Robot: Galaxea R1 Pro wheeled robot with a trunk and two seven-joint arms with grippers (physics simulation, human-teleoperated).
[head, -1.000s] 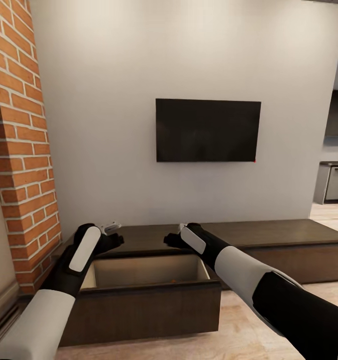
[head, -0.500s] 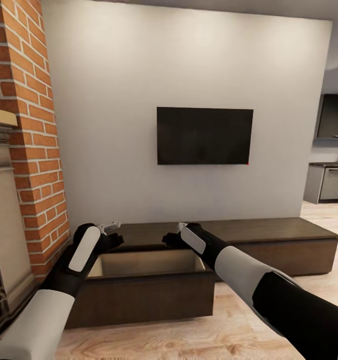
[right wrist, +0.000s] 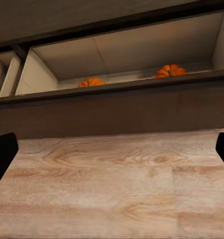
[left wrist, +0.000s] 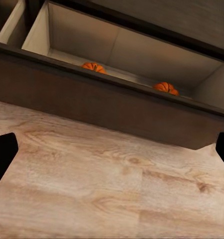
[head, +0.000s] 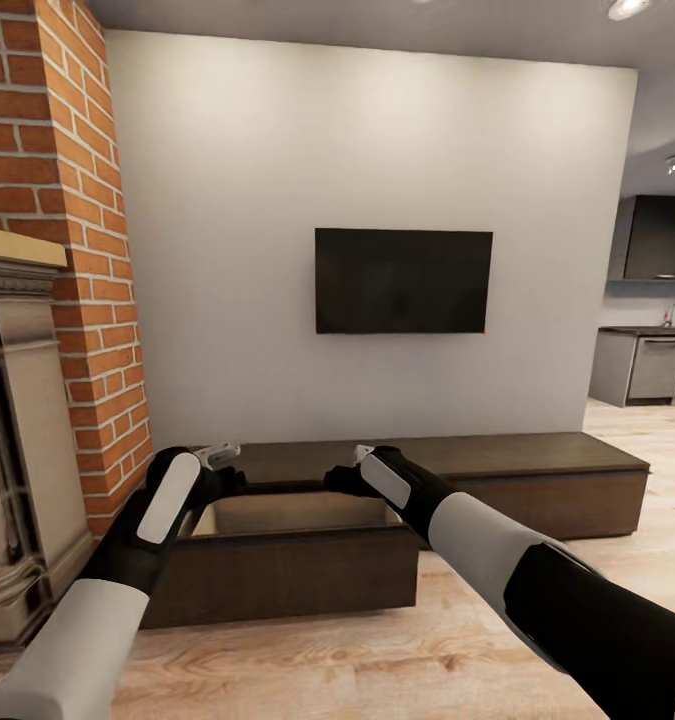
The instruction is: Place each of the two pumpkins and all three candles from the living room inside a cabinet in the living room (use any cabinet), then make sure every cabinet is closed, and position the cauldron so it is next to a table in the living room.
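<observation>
A brick fireplace column (head: 87, 260) rises at left as both arms reach forward over the floor in front of the cabinet (head: 517, 470) and its pulled-out drawer (head: 287, 570). The left pincer (head: 222, 462) and right pincer (head: 352, 470) hover level above the floor in front of the drawer, each with fingers spread wide, grasping nothing. Two pumpkins (left wrist: 94, 66) (left wrist: 165, 87) sit apart on the drawer floor. A dark television (head: 403, 281) hangs on the wall above.

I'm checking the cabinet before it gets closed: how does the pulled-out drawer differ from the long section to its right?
The pulled-out drawer juts forward, open on top; the right section sits flush and shut. The drawer holds two pumpkins; the right section's inside is hidden. Both share dark-brown, handleless wood fronts.
</observation>
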